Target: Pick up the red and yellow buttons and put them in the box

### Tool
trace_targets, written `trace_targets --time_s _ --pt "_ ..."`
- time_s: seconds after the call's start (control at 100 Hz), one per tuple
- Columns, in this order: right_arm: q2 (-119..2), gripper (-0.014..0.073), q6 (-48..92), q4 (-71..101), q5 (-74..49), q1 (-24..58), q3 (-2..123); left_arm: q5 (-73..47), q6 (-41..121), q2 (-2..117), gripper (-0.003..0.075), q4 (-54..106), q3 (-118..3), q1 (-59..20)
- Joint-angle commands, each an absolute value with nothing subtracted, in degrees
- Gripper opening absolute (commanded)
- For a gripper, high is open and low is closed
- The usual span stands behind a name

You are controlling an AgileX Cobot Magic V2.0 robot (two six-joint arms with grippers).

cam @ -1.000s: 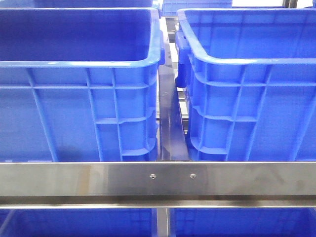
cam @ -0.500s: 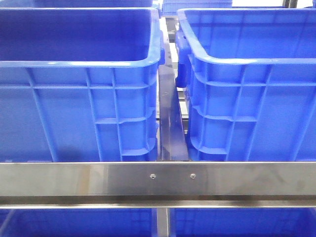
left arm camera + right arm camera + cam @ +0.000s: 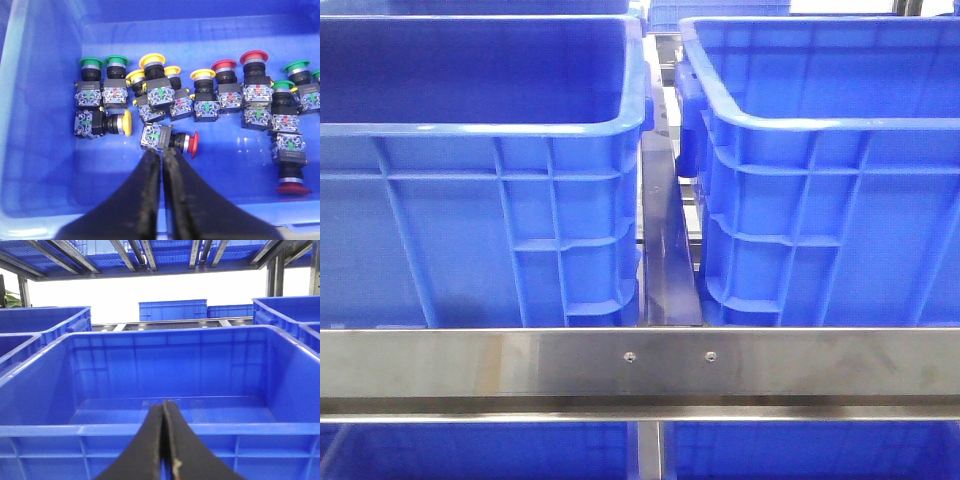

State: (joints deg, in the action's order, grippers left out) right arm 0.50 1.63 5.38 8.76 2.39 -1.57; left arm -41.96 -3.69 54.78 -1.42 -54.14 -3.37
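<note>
Closed to a thin slit and holding nothing, my left hand (image 3: 161,155) hangs over a blue bin (image 3: 45,165) of push buttons. Its fingertips sit just short of a red button (image 3: 170,140) lying on its side. That button's long axis runs crosswise to my fingers, grey contact block at one end and red cap at the other, so I judge I would need to open wide and close across its black neck. Just beyond the block of that red one lies a yellow button (image 3: 102,123), also on its side, cap pointing toward the red one.

Further out from the red button stands a crowded row. Counting caps in the bin, I make out four red, five yellow and about five green, though the green ones at the edge are cut off.

My right hand (image 3: 164,412) is also shut and empty, fingers pressed together, reaching over the near rim of the empty box (image 3: 165,430). Neither hand shows in the front view. Being directly over the buttons, the left is the nearer hand for the pick.
</note>
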Motion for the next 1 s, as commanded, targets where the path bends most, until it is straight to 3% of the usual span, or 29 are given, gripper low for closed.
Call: trace_targets --time_s 0.0,0.14,0.21,0.51,0.75,0.99 --pt "2.0 -0.0068 1.8 5.0 13.5 2.4 -0.5 -38.6 -3.8 54.3 0.0158 -0.8 -56.3 -3.2" --pt "2.0 -0.0068 1.8 5.0 13.5 2.4 -0.5 -38.6 -3.8 54.3 0.0407 -0.7 -56.3 -3.2" --pt "2.0 -0.0068 1.8 5.0 13.5 2.4 -0.5 -38.5 -3.8 54.3 0.0470 -0.7 -56.3 -3.2" --pt "2.0 -0.0068 1.8 5.0 13.5 2.4 -0.5 -38.4 -3.8 59.2 0.0477 1.4 -59.1 -9.3" --pt "2.0 -0.0068 1.8 5.0 13.5 2.4 -0.5 -38.4 -5.4 71.4 0.0476 1.4 -66.6 -16.8" --pt "2.0 -0.0068 1.8 5.0 13.5 2.4 -0.5 -38.5 -5.6 84.0 0.0475 1.4 -75.4 -19.4"
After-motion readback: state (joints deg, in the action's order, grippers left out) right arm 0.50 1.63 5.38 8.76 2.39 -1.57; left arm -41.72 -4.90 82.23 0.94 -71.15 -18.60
